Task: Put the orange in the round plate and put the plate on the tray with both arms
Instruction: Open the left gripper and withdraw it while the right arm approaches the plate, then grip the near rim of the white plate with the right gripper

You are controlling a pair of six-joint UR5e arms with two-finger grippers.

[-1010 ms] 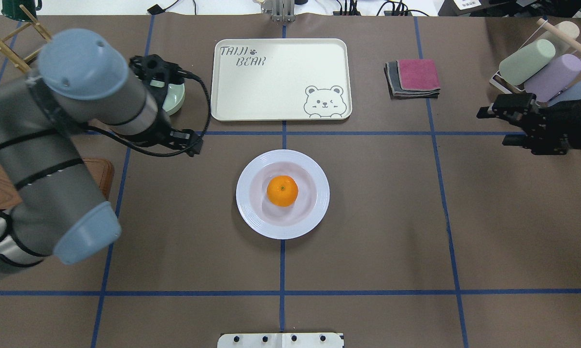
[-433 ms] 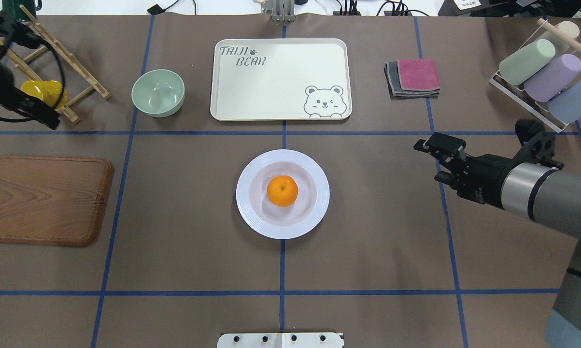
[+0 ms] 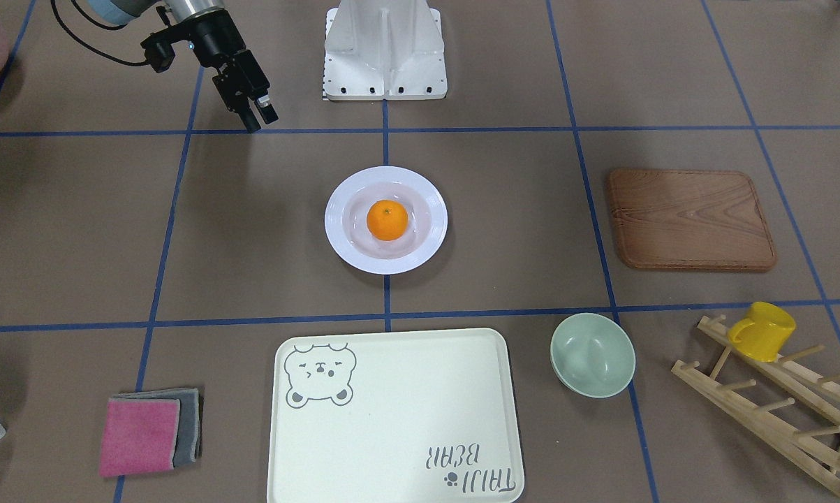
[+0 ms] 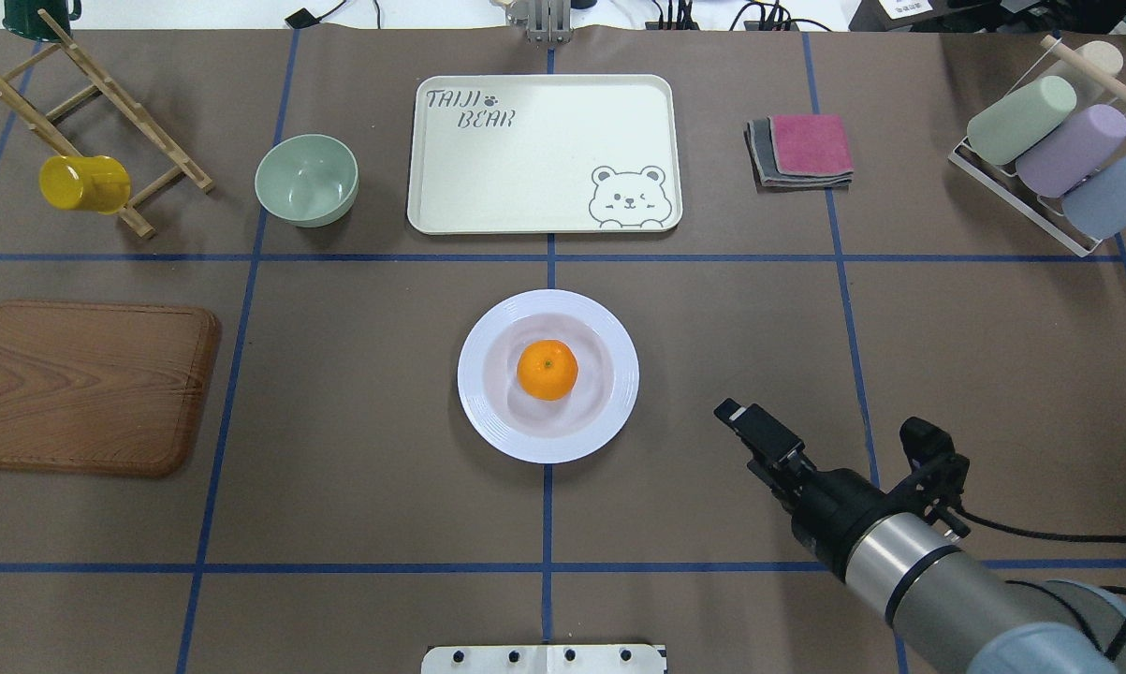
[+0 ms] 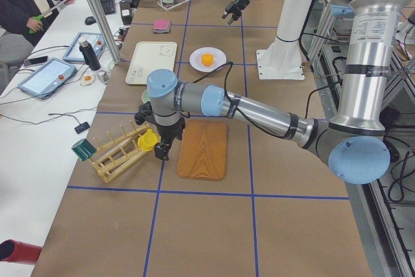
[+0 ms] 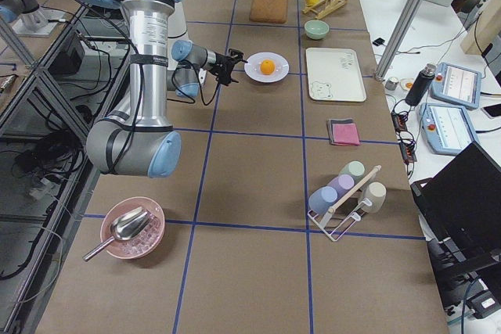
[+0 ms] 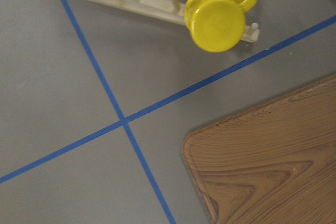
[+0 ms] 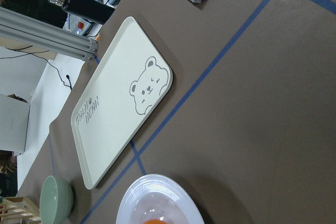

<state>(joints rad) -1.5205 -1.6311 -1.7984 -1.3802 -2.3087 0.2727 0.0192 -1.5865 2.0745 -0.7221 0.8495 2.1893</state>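
Note:
The orange rests in the sunken centre of the round white plate at mid-table. The cream bear tray lies bare just beyond the plate. My right gripper hovers near the plate's right side, towards the robot, apart from the rim, open with nothing in it. Its wrist view shows the tray and the plate's edge. My left gripper appears only in the exterior left view, by the yellow mug; it is open.
A pale green bowl stands left of the tray. A wooden board and a peg rack with the yellow mug are at far left. Folded cloths and a cup rack are at right.
The left arm has swung away to the left, out of the overhead view. The right gripper has travelled from the right edge to the plate's near right. Plate and orange have not moved.

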